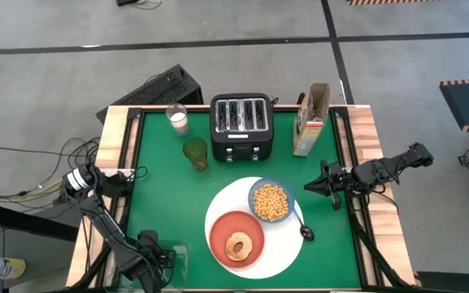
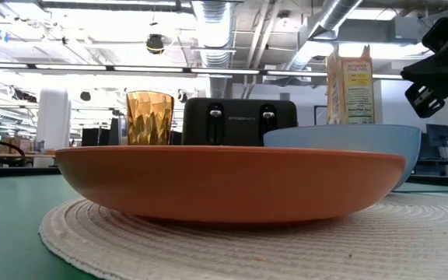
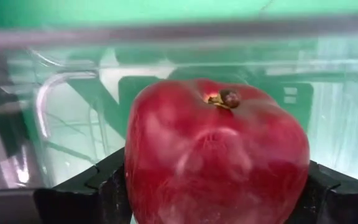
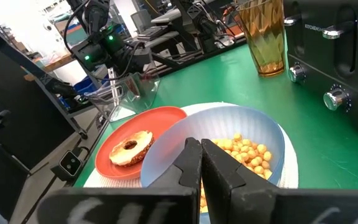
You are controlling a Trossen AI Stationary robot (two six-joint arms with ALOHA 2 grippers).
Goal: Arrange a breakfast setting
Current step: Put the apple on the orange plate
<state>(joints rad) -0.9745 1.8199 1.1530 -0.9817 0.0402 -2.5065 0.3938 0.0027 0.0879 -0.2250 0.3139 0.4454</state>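
Left jaws: clamped on the red apple [image 3: 216, 155], one dark finger [image 3: 101, 183] pressed to each flank, stem end facing the wrist cam. Apple sits inside the clear container [image 1: 173, 254] at the near-left corner of the worktop [image 1: 161, 179], well apart from the setting.

Right jaws: clenched, nothing held, hovering over the worktop's right edge, just beside the blue bowl [image 1: 253, 199].

Setting, centre-front:
- large white placemat [image 1: 287, 244] carries the orange-red plate [image 1: 218, 232] w/ bagel [image 1: 238, 246]
- bowl holds yellow cereal [image 1: 271, 202]
- dark spoon [image 1: 305, 230] lies on the white placemat's right rim

Step in hand, as I judge it: fetching the apple (the last item not yet placed). Next move calls for a straight lift clear of the container walls, then a carry right to the placemat w/o clipping the bagel plate.
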